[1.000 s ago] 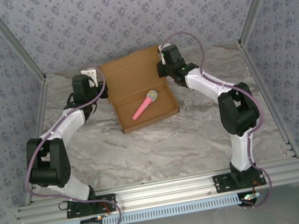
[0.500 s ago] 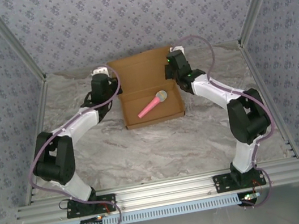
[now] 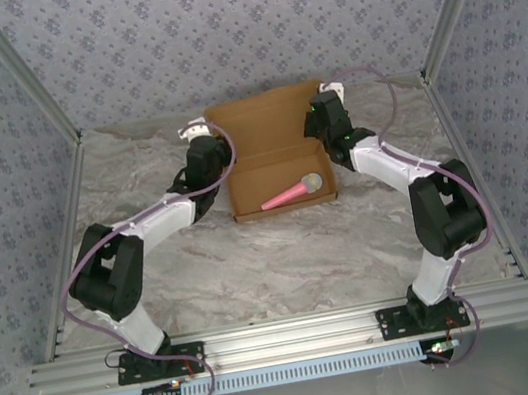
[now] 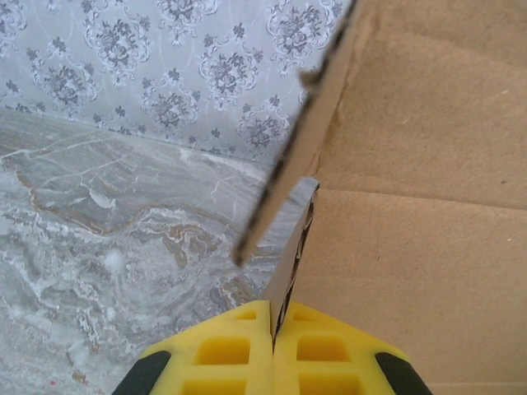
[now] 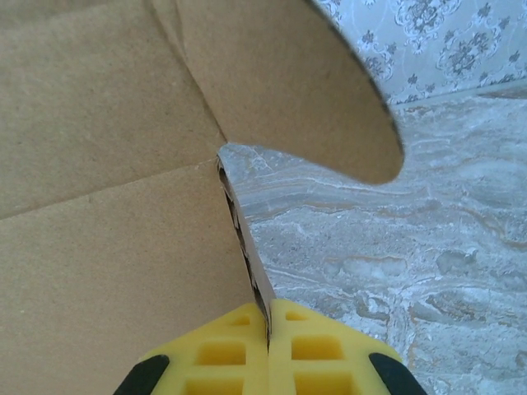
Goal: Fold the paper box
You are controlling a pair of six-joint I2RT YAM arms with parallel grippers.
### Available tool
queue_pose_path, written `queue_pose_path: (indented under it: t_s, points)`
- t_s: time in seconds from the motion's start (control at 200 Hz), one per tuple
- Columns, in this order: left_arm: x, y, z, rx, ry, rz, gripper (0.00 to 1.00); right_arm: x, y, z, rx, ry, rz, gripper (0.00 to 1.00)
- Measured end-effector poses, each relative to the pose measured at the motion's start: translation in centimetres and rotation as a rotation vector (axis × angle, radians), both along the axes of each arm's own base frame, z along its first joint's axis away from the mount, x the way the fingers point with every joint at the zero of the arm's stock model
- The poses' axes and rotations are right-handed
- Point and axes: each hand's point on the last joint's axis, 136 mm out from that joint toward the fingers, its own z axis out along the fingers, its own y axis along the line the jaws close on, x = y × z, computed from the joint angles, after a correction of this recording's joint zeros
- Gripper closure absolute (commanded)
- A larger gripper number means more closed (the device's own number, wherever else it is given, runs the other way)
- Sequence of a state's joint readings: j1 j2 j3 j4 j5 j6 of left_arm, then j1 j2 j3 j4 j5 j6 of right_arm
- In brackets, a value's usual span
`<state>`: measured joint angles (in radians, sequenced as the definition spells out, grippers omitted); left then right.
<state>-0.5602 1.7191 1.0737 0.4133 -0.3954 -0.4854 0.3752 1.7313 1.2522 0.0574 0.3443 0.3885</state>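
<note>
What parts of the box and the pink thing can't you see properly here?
- Top view: where the jaws pinch the paper box, covered by the wrists.
- Top view: the pink microphone is small but plain to see.
- Left wrist view: most of the box is cut off by the right edge.
- Right wrist view: most of the box is cut off by the left edge.

no readable text, labels or numbers
</note>
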Motion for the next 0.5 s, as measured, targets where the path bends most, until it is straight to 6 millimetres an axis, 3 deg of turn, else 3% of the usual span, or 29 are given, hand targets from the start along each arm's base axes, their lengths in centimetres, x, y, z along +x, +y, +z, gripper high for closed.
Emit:
queue_pose_path:
  t_s: [0.5]
  points:
    - [-2.4, -0.6, -1.4, -0.035, -0.072, 0.062, 1.00, -1.9, -0.3, -1.0, 0.079, -0.032, 0.000, 0.93]
